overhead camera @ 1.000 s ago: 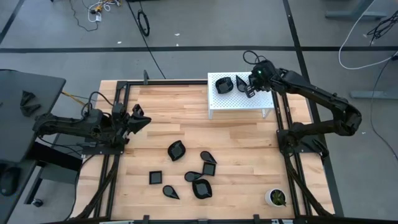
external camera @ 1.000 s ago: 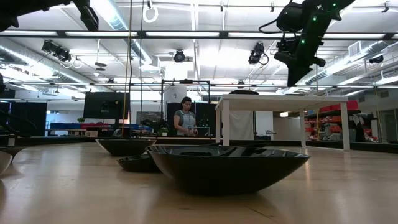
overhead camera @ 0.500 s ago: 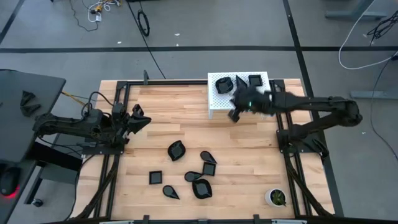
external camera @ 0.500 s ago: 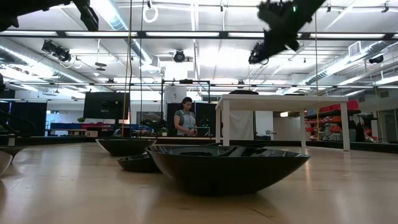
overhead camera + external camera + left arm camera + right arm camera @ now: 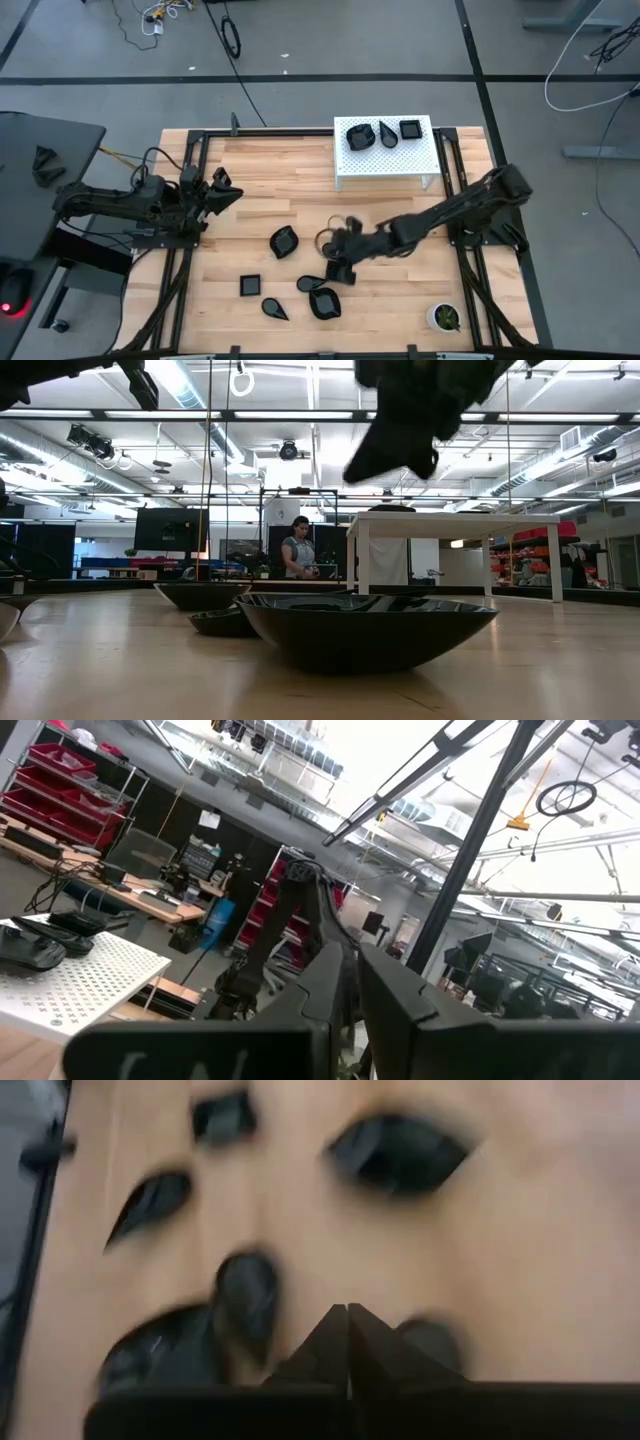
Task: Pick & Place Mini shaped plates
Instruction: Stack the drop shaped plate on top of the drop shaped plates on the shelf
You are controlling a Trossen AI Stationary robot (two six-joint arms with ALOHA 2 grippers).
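The right gripper (image 5: 340, 250), seen a second earlier at the white perforated stand (image 5: 385, 160) in the upper centre, is now stretched down over the mini shaped plates (image 5: 310, 275) scattered at lower centre, fingertips pressed together and empty. Three plates (image 5: 384, 132) are left on the stand. The left gripper (image 5: 222, 190) is unmoved at mid-left, fingers slightly open.

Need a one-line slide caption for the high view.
Right claw over the loose black mini plates on the wooden table; three plates sit on the white stand; left claw waits at the table's left edge.
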